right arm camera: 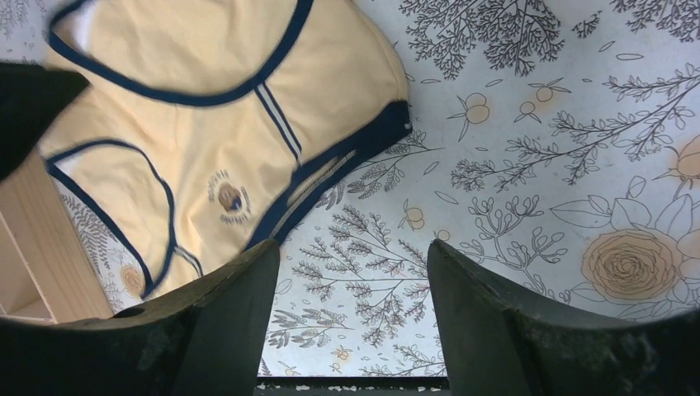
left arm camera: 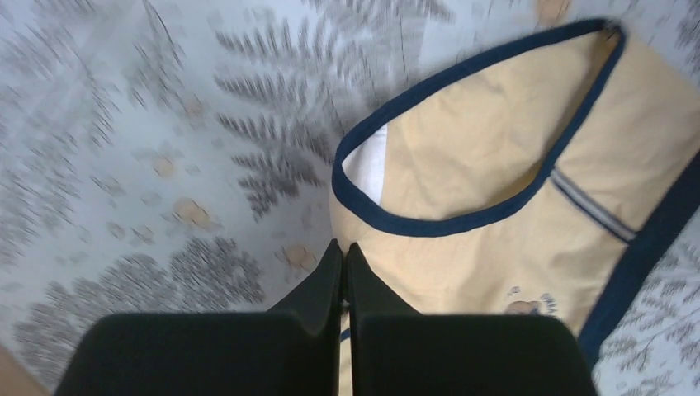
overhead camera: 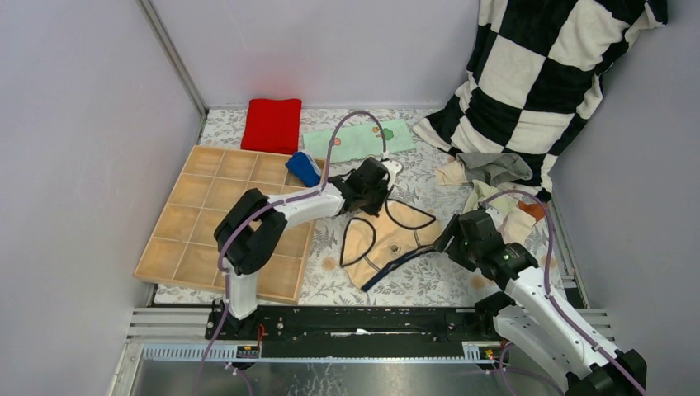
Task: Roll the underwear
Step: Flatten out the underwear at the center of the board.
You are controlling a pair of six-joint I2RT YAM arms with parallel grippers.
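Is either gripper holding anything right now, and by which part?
The left gripper is shut on the tan underwear, pinching its edge beside a navy-trimmed opening. The right gripper is open and holds nothing.

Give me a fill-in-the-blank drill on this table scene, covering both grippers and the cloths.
1. The tan underwear is trimmed in ___.
2. The left gripper is ___ on that underwear's edge.
3. The right gripper hangs ___ above the floral table cover, holding nothing.
4. The folded cloth beyond the wooden tray is coloured ___.

Missing words: dark blue; shut; open; red.
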